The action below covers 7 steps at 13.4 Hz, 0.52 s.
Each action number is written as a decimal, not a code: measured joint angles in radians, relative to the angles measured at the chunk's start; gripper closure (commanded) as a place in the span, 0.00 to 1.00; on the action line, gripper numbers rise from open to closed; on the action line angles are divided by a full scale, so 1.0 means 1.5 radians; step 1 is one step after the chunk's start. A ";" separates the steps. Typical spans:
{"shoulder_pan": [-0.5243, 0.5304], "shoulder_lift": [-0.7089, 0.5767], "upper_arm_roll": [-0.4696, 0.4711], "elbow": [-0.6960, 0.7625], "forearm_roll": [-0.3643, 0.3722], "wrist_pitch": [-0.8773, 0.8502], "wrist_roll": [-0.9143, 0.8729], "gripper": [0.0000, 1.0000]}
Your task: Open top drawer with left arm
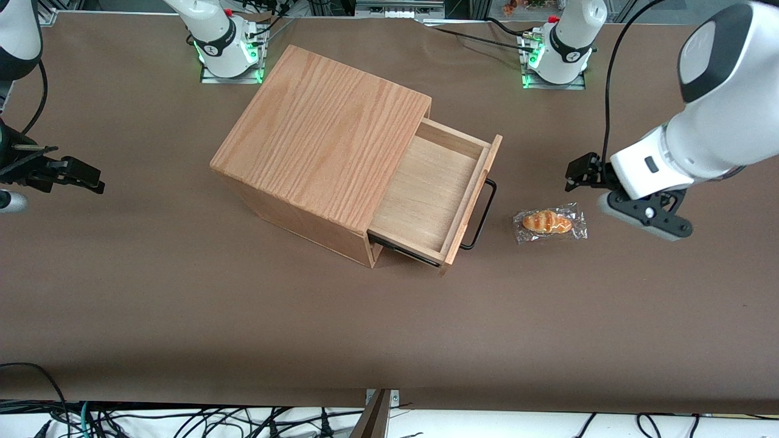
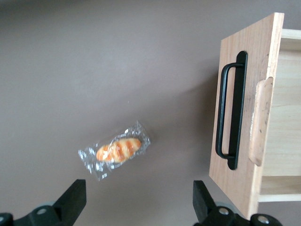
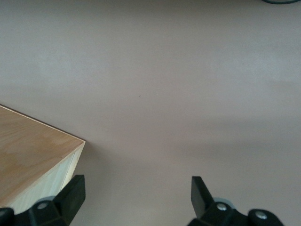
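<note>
Drawer work is looking near done: top drawer [image 1: 429, 194] is sitting pulled well out of the oak cabinet [image 1: 322, 140], pale floor showing, nothing visible inside, black bar handle [image 1: 481, 213] facing the working arm's end of the table. Left arm [image 1: 700, 121] is hanging off to that end w/ its gripper [image 2: 136, 205] above the brown table [image 1: 182, 304], apart from the handle, fingers [image 2: 73, 200] spread wide & holding nothing. A wrapped bread roll [image 1: 549, 222] is lying between handle & gripper. Judging by this, step in hand is clearing away after the pull. Next move, if any: either parking the arm or, if more travel is wanted, coming back onto the bar w/o brushing the roll.
</note>
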 measured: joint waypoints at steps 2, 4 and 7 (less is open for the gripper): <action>0.001 -0.023 0.001 0.000 0.026 -0.045 -0.034 0.00; 0.016 -0.040 0.004 -0.001 0.031 -0.056 -0.042 0.00; 0.073 -0.068 0.004 -0.029 0.031 -0.057 -0.042 0.00</action>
